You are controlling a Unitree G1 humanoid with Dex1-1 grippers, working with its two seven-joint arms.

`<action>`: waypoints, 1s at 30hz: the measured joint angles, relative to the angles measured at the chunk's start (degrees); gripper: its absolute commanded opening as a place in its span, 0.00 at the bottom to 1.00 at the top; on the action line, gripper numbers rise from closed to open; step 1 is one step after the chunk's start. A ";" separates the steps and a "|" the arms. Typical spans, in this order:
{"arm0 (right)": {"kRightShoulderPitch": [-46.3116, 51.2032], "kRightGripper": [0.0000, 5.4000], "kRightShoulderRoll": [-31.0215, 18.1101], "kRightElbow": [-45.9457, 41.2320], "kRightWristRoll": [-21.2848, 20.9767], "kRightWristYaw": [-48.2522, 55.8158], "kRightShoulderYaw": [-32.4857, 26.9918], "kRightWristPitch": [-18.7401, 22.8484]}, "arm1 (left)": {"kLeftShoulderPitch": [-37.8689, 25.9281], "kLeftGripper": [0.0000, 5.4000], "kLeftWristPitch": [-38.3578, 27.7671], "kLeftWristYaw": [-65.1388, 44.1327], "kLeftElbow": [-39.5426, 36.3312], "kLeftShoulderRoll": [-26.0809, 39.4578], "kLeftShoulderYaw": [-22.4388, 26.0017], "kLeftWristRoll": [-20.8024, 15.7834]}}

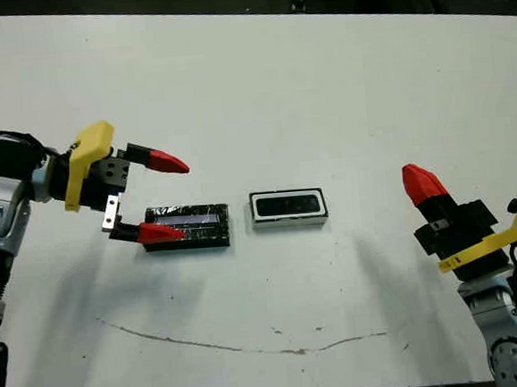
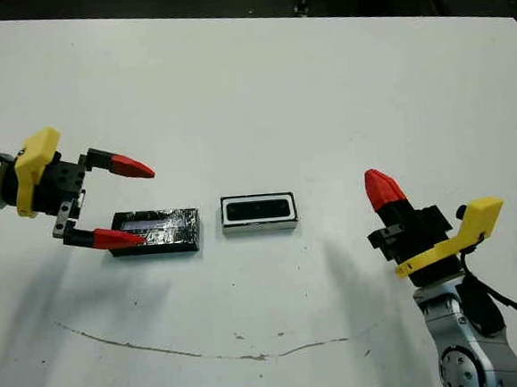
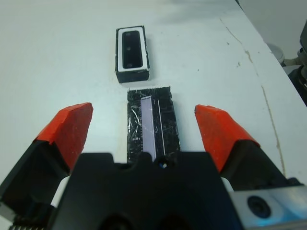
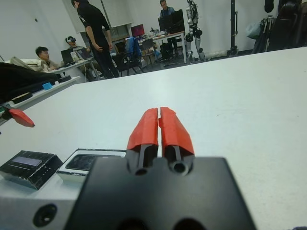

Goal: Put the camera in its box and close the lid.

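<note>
The camera [image 1: 287, 206] is seen lying inside the box [image 1: 288, 221] near the middle of the white table [image 1: 259, 86]. The lid [image 1: 189, 226] lies flat just to the left of the box, a narrow gap between them. The left gripper [image 1: 164, 197] is held spread wide at the lid's left end, with nothing grasped. The right gripper [image 1: 423, 183] is pressed together and empty, well to the right of the box

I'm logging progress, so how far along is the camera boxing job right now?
Done: the camera already lies inside the box. In hand: the open left gripper straddles the lid, which sits on the table beside the box. Left: grasp the lid and close the box. The right gripper is shut, idle.
</note>
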 measured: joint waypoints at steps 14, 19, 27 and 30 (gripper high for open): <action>0.13 0.00 0.00 0.04 0.60 0.05 -0.02 -0.20 | 1.83 1.00 -6.59 3.23 4.09 -3.65 -1.42 5.34; 0.16 0.01 0.00 0.02 0.18 0.05 0.00 -0.23 | 1.83 1.00 -5.52 3.47 4.07 -3.64 -2.48 7.09; 0.20 0.02 0.00 0.00 0.18 0.06 0.00 -0.23 | 2.12 1.00 -1.87 5.20 0.96 -3.22 -3.81 9.58; 0.23 0.00 0.00 0.00 0.16 0.06 0.00 -0.23 | 2.54 1.00 0.50 6.77 -1.32 -2.67 -4.11 10.70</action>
